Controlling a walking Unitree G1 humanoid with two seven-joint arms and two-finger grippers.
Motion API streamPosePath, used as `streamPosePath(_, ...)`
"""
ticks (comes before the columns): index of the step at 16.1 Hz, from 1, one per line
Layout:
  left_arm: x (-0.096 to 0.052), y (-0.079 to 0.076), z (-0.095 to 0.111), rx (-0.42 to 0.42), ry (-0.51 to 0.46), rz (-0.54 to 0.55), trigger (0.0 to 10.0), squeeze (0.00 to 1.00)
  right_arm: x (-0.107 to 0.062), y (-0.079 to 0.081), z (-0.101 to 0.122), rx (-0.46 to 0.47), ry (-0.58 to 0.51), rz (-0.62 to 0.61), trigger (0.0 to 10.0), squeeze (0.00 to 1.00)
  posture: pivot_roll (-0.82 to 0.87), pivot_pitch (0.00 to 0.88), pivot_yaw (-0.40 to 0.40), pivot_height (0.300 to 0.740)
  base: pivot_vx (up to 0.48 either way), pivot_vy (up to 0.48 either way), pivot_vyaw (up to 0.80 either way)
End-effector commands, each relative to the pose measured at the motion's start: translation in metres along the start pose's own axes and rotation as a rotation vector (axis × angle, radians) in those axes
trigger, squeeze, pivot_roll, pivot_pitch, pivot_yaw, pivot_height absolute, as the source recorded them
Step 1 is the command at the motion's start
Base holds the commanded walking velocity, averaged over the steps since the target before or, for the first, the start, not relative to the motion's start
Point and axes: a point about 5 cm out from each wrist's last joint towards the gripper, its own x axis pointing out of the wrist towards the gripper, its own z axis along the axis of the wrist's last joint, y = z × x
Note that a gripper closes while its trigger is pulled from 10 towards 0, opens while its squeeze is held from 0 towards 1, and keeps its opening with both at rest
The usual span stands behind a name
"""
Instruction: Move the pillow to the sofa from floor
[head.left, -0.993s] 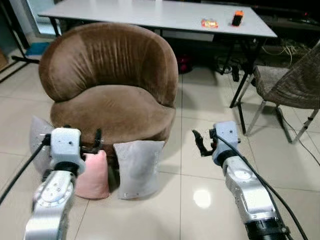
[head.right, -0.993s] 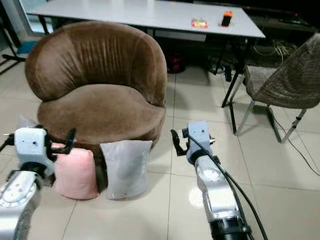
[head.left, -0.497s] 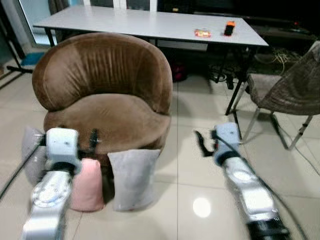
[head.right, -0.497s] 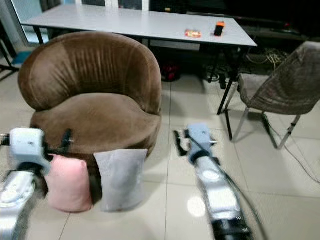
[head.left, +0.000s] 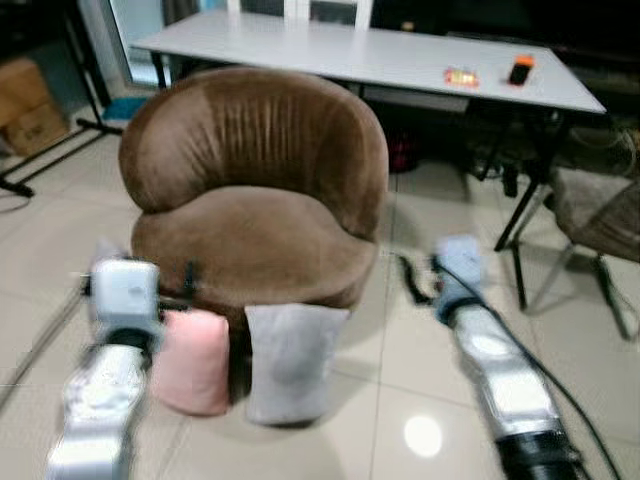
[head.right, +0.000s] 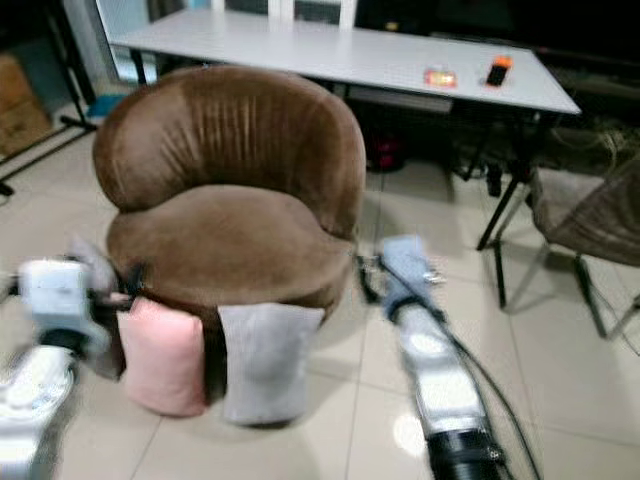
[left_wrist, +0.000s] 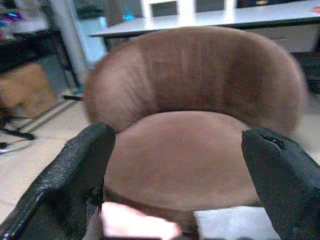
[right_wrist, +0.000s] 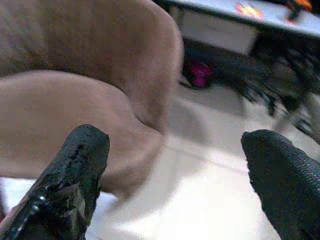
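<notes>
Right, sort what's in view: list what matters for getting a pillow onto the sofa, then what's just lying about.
For the job:
pink pillow
grey pillow
third pillow, far left
brown sofa
left gripper, open
right gripper, open

Lying about:
white table
orange-black item
small packet
chair
cardboard box

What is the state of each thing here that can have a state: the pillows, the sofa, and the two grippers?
pink pillow: upright on the floor, leaning against the sofa front.
grey pillow: upright on the floor, beside the pink one.
pale pillow: on the floor, partly hidden behind the left arm.
sofa: seat bare.
left gripper: open, holding nothing.
right gripper: open, holding nothing.
</notes>
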Motion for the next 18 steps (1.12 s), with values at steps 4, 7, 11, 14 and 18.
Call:
streamPosePath(4, 0.0017, 0.0047, 0.0043, 0.008, -0.019, 0.003, 10.0, 0.0, 0.001, 0.0041, 0.005, 0.01, -0.017, -0.004, 10.0, 1.0, -0.06, 0.0, -0.024, 0.74, 0.353, 0.0, 0.0)
streamPosePath(7, 0.003, 0.0041, 0.0045, 0.008, -0.022, -0.004, 10.0, 0.0, 0.0014, 0.0012, 0.0043, 0.002, -0.016, -0.022, 10.0, 1.0, -0.07, 0.0, -0.021, 0.74, 0.354, 0.0, 0.0)
streamPosePath(11, 0.0024, 0.0039, 0.0042, 0.009, -0.024, -0.009, 10.0, 0.0, 0.0015, 0.0026, 0.0038, 0.003, -0.017, -0.02, 10.0, 1.0, -0.06, 0.0, -0.023, 0.74, 0.358, 0.0, 0.0)
streamPosePath(14, 0.0013, 0.0039, 0.0038, 0.01, -0.024, -0.009, 10.0, 0.0, 0.0015, 0.003, 0.0032, 0.0, -0.016, -0.016, 10.0, 1.0, -0.06, 0.0, -0.025, 0.74, 0.373, 0.0, 0.0)
streamPosePath(18, -0.0004, 0.0031, 0.0026, 0.012, -0.023, -0.013, 10.0, 0.0, -0.0002, 0.0005, 0.0001, -0.009, -0.008, -0.019, 10.0, 1.0, -0.06, 0.0, -0.023, 0.74, 0.377, 0.0, 0.0)
